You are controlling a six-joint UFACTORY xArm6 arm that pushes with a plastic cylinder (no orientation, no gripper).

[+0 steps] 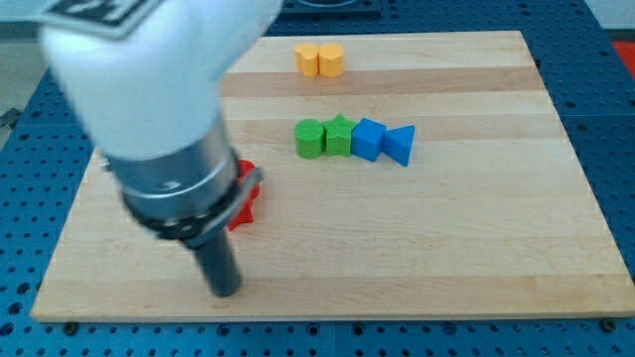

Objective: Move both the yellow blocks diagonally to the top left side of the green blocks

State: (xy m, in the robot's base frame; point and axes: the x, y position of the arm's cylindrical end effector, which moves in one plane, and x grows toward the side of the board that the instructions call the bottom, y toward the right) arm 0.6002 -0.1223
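Two yellow blocks sit touching at the far edge, above the green blocks. They're light, hard and slippery on wood, so I'd push their right faces squarely. My tip is down near-left, well apart, beside red blocks; nothing gripped, just a bare rod.

red blocks mostly hidden behind arm
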